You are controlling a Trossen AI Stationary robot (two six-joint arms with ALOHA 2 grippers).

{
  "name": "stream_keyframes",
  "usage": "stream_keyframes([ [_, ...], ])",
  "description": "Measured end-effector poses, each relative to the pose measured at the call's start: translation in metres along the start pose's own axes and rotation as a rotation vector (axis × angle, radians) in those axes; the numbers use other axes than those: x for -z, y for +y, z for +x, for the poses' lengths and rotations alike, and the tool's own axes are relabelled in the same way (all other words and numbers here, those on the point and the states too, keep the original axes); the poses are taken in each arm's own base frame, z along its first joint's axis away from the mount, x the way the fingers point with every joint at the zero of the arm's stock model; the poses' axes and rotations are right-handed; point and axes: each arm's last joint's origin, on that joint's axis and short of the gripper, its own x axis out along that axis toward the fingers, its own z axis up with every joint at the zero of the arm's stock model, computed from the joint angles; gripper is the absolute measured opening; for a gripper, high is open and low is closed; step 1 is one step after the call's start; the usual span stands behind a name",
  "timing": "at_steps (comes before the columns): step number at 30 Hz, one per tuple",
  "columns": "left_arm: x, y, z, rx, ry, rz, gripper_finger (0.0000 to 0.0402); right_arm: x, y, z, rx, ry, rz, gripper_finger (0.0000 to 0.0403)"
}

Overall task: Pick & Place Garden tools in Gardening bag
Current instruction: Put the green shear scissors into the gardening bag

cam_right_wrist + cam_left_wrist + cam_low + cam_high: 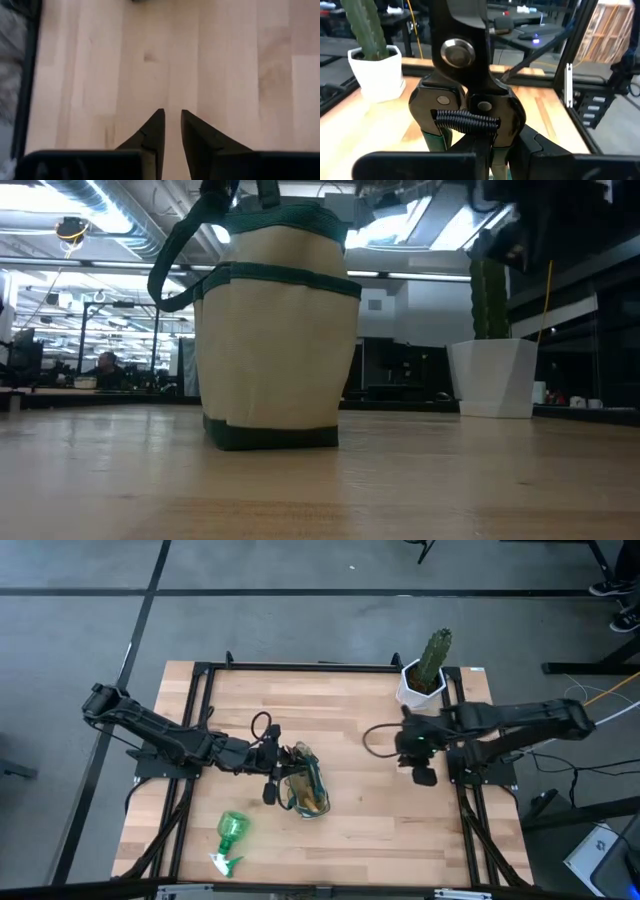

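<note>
Left gripper (272,772) clamped on the shears (465,100), right over the bag (305,790) mouth. Better to lower straight in before letting go. Right gripper (170,131) empty, nearly closed, well off to the side. Spray bottle (230,837) lying nearer the front edge.

one gardening bag (305,790), one spray bottle (230,837), one pruning shears (470,90), one potted cactus (430,665)

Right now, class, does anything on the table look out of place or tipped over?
Yes: the green spray bottle lies on its side near the table's front-left corner, away from the gardening bag, which stands upright. The cactus pot is upright too. Nothing looks spilled or broken.
</note>
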Motion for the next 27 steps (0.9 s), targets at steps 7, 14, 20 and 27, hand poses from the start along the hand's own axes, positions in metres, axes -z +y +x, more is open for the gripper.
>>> stream_keyframes([
  [7,0.0,-0.002,0.002,0.049,-0.007,0.002,0.0032,0.03,0.003,0.015,-0.098,-0.349,0.032,0.0062],
  [14,0.002,-0.003,0.003,0.096,0.013,0.02,0.003,0.04,0.007,0.045,-0.197,-0.657,-0.078,0.0062],
  [20,0.012,-0.008,0.01,0.092,0.057,0.007,0.0036,0.04,0.004,0.056,-0.12,-0.839,-0.152,0.0062],
  [27,0.022,-0.009,0.02,0.034,0.074,-0.004,0.003,0.037,0.004,0.058,-0.04,-0.889,-0.242,0.0062],
])
